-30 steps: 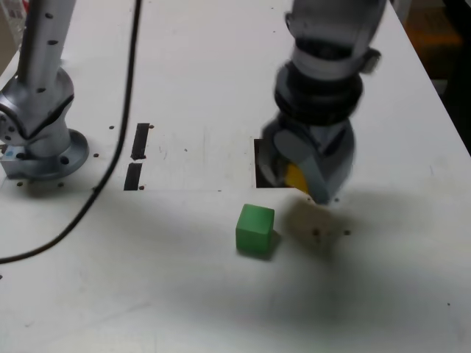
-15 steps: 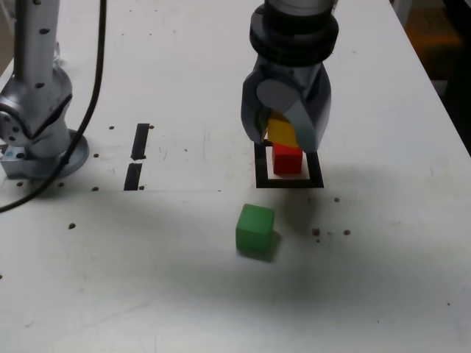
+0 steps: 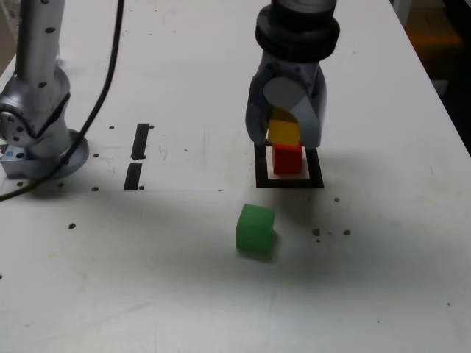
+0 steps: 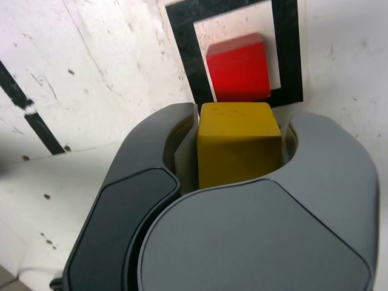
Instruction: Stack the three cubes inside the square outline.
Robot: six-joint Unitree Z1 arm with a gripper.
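The red cube [image 3: 288, 159] [image 4: 239, 68] sits inside the black square outline [image 3: 288, 181] [image 4: 285, 54]. My gripper [image 3: 284, 135] [image 4: 239, 142] hangs just above it, shut on the yellow cube [image 3: 282, 131] [image 4: 239, 143], which is held between the two grey jaws. From the exterior view the yellow cube is directly over the red one, close to its top; I cannot tell whether they touch. The green cube [image 3: 255, 230] lies loose on the table, in front of the outline and slightly toward the exterior view's left.
The arm's grey base [image 3: 37, 125] stands at the exterior view's left with a black cable [image 3: 110, 66] running from it. Two short black strips [image 3: 137, 156] lie between the base and the outline. Small dark specks dot the white table [image 3: 368, 294].
My gripper has carried the yellow cube back from the front right of the outline to directly above the red cube. In the last half second it kept moving. The green cube stayed put.
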